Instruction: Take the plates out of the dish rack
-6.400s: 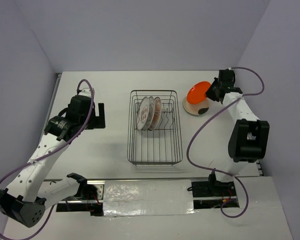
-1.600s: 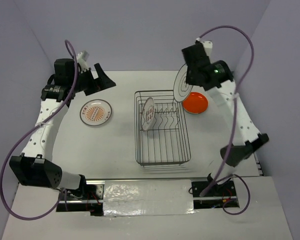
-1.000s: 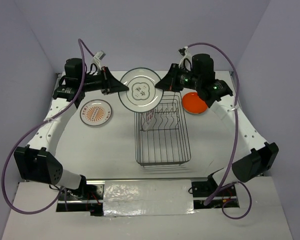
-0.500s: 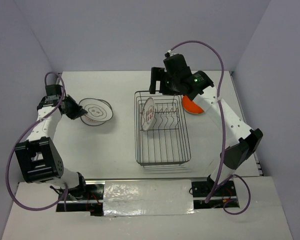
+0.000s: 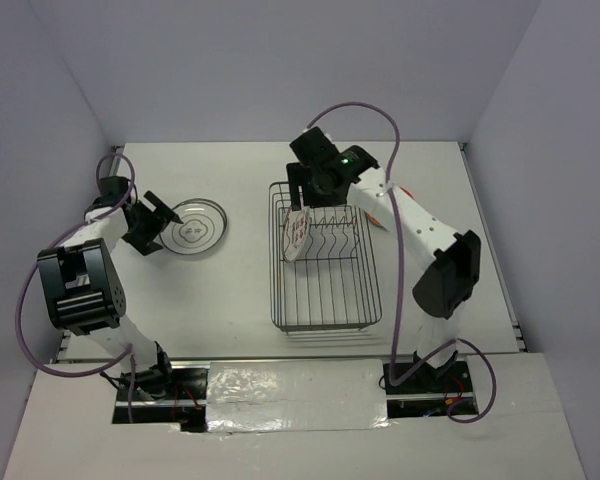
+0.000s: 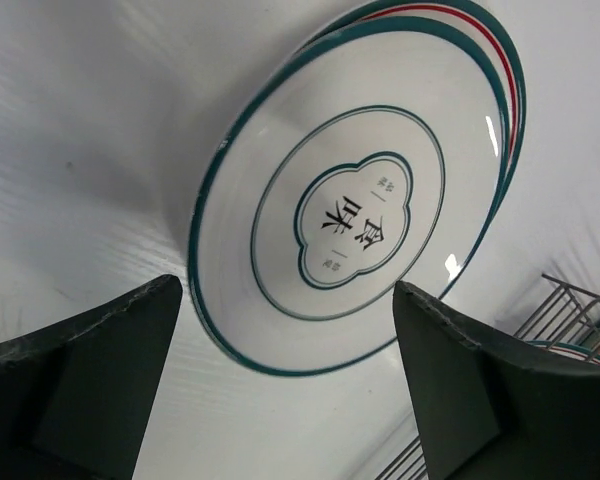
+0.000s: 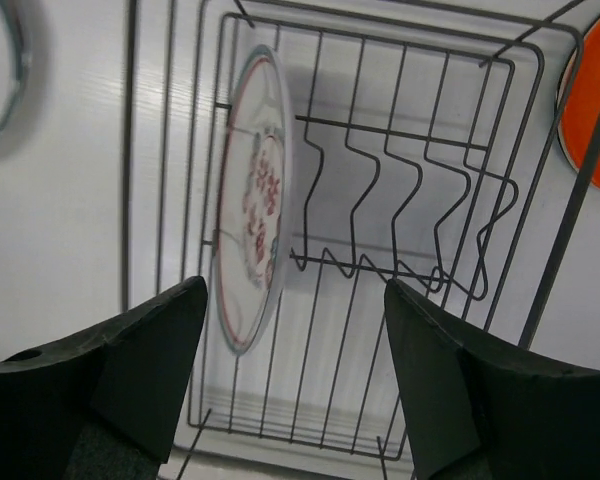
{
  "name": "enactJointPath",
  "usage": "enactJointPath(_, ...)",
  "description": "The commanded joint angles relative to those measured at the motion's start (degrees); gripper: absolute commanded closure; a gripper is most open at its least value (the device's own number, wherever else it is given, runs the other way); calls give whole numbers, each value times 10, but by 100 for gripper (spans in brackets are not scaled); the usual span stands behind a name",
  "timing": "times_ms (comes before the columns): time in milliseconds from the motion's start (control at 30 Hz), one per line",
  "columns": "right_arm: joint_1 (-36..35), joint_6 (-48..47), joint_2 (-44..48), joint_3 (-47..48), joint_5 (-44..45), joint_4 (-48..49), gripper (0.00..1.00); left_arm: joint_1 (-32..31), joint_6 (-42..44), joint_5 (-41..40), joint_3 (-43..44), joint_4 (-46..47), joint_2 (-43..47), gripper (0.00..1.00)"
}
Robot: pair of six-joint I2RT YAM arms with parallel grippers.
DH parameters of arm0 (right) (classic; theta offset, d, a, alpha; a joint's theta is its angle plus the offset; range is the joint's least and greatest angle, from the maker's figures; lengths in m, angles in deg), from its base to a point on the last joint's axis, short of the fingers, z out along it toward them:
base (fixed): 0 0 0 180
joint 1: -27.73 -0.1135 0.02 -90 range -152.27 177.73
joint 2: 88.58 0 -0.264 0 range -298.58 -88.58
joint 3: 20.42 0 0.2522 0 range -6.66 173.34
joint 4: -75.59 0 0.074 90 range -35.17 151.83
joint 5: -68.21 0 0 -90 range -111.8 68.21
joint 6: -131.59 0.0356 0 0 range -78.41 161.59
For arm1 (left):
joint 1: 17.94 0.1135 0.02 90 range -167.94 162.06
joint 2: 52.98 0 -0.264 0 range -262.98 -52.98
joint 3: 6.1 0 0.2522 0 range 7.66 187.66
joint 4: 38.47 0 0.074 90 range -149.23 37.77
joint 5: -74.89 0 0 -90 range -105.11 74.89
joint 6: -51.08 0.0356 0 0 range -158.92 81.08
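From overhead, the rectangular dark wire dish rack [image 5: 276, 290] sits mid-way across the matte white bench [image 5: 460, 260], with one white round plate with a red pattern [image 5: 298, 236] standing on edge at its far left end. My right claw [image 5: 305, 195] hangs over that plate. My left claw [image 5: 162, 228] sits beside a glossy white teal-rimmed plate [image 5: 198, 226] lying flat, left of the rack. In the left wrist view that plate rests on a red-striped plate [image 6: 504, 75]; the dark fingers are spread wide, gripping nothing. In the right wrist view the fingers are also wide apart and empty above the bent wire prongs [image 7: 380, 190]. A plain orange plate [image 7: 595, 110] lies outside the rack.
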Motion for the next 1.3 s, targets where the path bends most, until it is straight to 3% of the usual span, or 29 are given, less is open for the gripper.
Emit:
enactJointPath(0,-5,8,-51,33,49,-45,21,4,14,-40,51,-44,10,1)
enactJointPath(133,-7,5,-102,44,48,-41,26,0,32,-84,104,-148,43,1)
enactJointPath(200,-9,4,-117,37,41,-22,43,-8,53,-95,123,-189,74,1)
enactJointPath(233,-11,7,-127,43,50,-24,62,-13,72,-94,127,-197,89,1)
enactJointPath(333,-20,31,-132,80,100,-64,94,-42,102,-78,143,-222,145,0)
enactJointPath(433,-23,54,-112,125,182,-135,100,-116,117,-27,146,-191,213,1)
enactJointPath(600,-19,44,-91,208,245,-228,100,-218,136,-5,183,-150,232,0)
enactJointPath(767,5,40,-2,194,241,-235,100,-239,128,208,172,-34,231,1)
enactJointPath(833,24,-21,57,145,116,-182,100,-245,117,260,157,2,226,0)
enactJointPath(867,45,-46,84,113,30,-84,100,-249,111,293,151,33,224,1)
enactJointPath(900,59,-61,111,76,-150,-33,100,-249,101,310,147,47,222,1)
enactJointPath(1000,112,-32,205,-95,-404,152,100,-252,101,333,142,58,209,0)
enactJointPath(1033,122,1,237,-122,-441,231,100,-253,102,341,146,55,203,1)
enactJointPath(1167,135,42,239,-167,-527,308,100,-254,76,374,135,86,201,2)
enactJointPath(1267,136,103,236,-203,-571,385,100,-255,62,379,118,107,210,10)
